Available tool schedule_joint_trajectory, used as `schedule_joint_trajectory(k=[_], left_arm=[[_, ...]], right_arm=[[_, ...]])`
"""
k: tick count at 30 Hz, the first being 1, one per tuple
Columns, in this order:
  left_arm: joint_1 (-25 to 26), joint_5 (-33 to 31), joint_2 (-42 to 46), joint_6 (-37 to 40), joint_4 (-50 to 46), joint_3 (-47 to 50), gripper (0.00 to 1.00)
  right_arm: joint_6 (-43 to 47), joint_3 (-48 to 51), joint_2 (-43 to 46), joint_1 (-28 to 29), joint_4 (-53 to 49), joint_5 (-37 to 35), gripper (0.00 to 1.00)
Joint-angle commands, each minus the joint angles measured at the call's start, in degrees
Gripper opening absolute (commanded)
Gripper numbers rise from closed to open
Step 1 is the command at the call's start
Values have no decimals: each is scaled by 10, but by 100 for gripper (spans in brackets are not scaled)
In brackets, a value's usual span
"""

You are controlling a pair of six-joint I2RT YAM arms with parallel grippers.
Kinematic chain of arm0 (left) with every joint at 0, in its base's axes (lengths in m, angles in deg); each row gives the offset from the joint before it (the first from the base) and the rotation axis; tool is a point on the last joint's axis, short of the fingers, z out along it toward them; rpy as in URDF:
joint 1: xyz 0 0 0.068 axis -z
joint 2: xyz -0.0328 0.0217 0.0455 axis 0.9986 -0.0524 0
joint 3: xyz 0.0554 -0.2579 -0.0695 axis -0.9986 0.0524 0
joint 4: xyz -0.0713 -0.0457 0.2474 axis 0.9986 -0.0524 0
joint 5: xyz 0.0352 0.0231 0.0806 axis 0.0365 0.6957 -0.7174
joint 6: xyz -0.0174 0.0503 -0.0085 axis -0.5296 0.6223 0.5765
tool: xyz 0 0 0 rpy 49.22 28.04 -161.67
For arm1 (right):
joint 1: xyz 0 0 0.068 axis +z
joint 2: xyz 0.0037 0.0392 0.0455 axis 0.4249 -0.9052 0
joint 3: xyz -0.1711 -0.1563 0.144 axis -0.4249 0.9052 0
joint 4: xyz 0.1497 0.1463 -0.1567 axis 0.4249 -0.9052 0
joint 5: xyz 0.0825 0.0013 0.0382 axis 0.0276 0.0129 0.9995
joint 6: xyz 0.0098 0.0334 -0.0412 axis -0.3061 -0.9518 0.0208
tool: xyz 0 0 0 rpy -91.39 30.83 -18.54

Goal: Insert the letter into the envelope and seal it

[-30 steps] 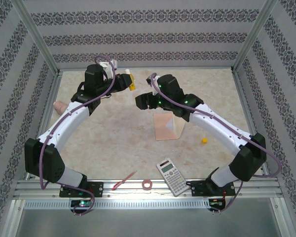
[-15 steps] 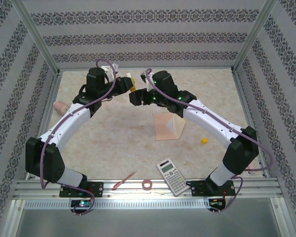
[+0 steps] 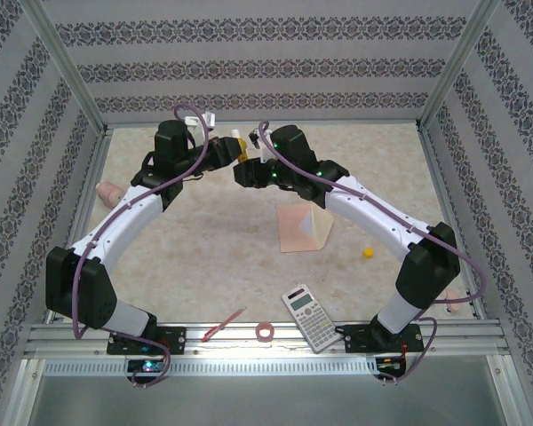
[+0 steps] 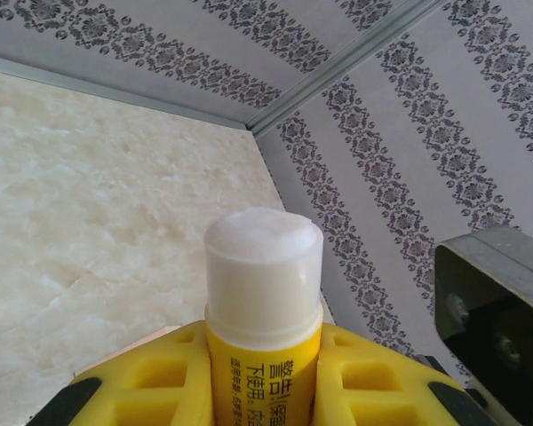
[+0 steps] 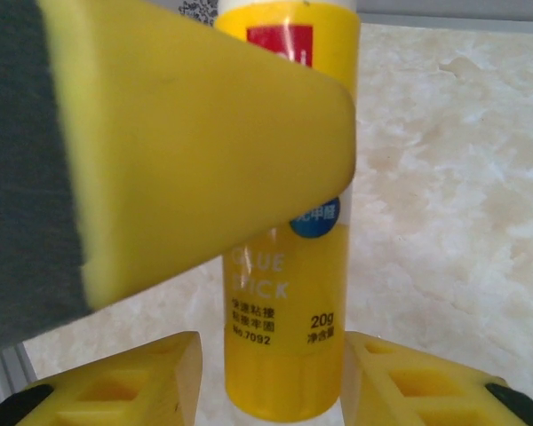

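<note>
Up near the back of the table (image 3: 204, 240), the two grippers meet tip to tip above the marbled surface. The left gripper (image 4: 263, 390) is pinched on a yellow glue stick (image 4: 263, 302). Its yellow fingers (image 4: 151, 382) press against the tube on both sides, and the stick's white end points away from the wrist toward a corner of the patterned walls (image 4: 409, 177). The right gripper (image 5: 271, 390) has its jaws spread on either side of the tube's other end. A strip of table shows between the tube and the finger on the left of the right wrist view. The other finger sits right at the tube's edge, and I cannot tell whether it touches. One finger of the left gripper crosses the upper left of that view, in front of the stick's label. The envelope (image 3: 295, 229) lies on the table near the middle, just beside the right forearm (image 3: 373, 217) and well apart from both grippers, with a paler flap on its right side. A calculator (image 3: 309, 317), a red pen (image 3: 224, 325) and a small roll of tape (image 3: 266, 332) lie along the near edge, and a small yellow object (image 3: 368, 252) sits to the right of the envelope
</note>
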State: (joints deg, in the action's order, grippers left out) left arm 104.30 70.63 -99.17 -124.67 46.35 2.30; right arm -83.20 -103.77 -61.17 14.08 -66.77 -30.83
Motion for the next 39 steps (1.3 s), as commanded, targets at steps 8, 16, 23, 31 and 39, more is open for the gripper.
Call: schedule_joint_trajectory(k=[8, 16, 23, 31, 39], left_arm=[[8, 44, 0, -3, 34, -2, 0], [8, 80, 1, 14, 45, -7, 0], [7, 157, 3, 30, 87, -18, 0], [7, 238, 2, -29, 221, -14, 0], [8, 279, -11, -169, 465, 3, 0]], right_arm=[[10, -6, 10, -2, 30, 5, 35], [10, 5, 28, -14, 54, 58, 26], [-37, 38, 60, -56, 124, 189, 25], [-145, 82, 93, -108, 269, 356, 25], [-205, 75, 123, -120, 352, 421, 25]])
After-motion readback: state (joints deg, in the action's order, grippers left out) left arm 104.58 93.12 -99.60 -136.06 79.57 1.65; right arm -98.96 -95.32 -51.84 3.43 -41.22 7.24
